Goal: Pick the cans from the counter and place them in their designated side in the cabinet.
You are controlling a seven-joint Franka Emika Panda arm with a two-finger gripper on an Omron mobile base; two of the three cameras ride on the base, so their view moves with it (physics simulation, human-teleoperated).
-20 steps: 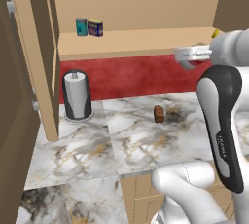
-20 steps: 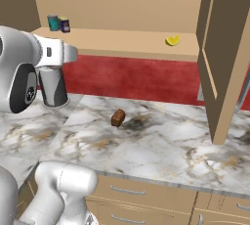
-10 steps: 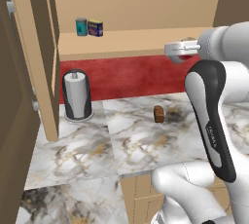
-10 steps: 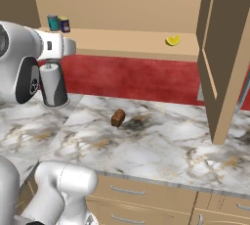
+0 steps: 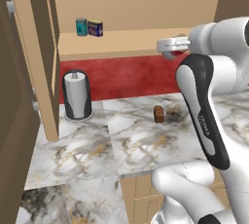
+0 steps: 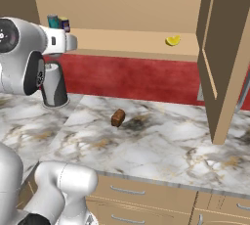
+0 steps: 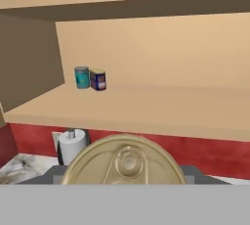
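My gripper (image 5: 168, 46) hangs in front of the cabinet's shelf board (image 5: 121, 44), above the marble counter (image 5: 131, 142). It is shut on a can whose round gold lid (image 7: 124, 163) sits low in the hand view and hides both fingertips; the can's side colour cannot be told. The dark blue can with the yellow label (image 7: 98, 79) stands at the shelf's far left (image 5: 95, 28), touching or nearly touching a teal can (image 7: 81, 77). Both are well to the left of and beyond my hand.
A dark cylinder holding a white roll (image 5: 77, 94) stands on the counter under the shelf's left end. A small brown block (image 5: 158, 114) lies mid-counter. A yellow wedge (image 6: 172, 40) rests on the shelf's right. Open cabinet doors stand at left (image 5: 36, 62) and right (image 6: 224, 57).
The arm has swung left along the front of the shelf with the can still held. The things on the shelf and on the counter have not moved.
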